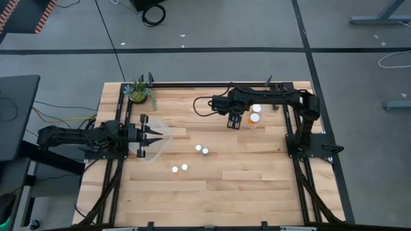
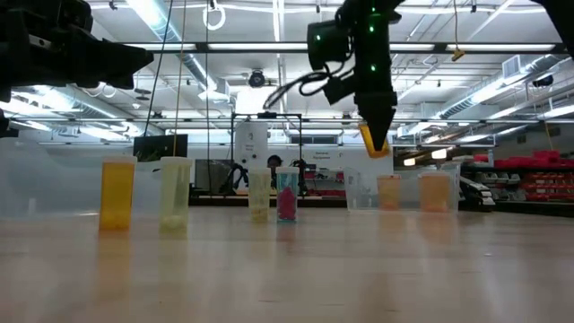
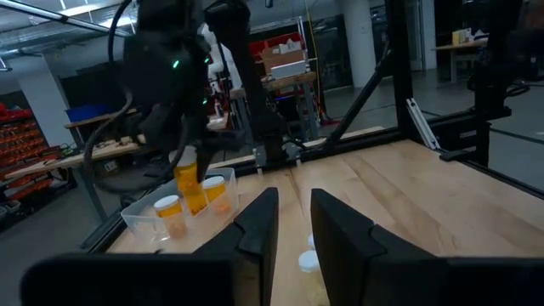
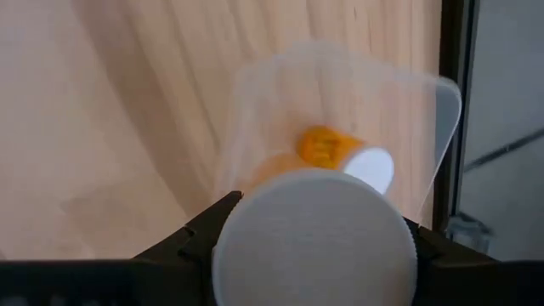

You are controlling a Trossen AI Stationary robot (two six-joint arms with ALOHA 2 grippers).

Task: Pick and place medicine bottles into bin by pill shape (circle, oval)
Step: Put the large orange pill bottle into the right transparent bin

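Orange bottle (image 2: pixel 374 139) clamped in right gripper (image 2: pixel 376 144) (above bin (image 4: pixel 442 110))

1. The right arm reaches in from the desk's right edge toward the far middle, elbow bent, wrist turned downward.
2. The right gripper (image 1: pixel 235 122) hangs raised above the desk surface, its fingers (image 4: pixel 197 234) clamped on either side of something.
3. The left arm is held raised at the left edge, stretched toward the centre.
4. The left gripper (image 1: pixel 149 135) points inward, fingers (image 3: pixel 259 225) parted, holding nothing.
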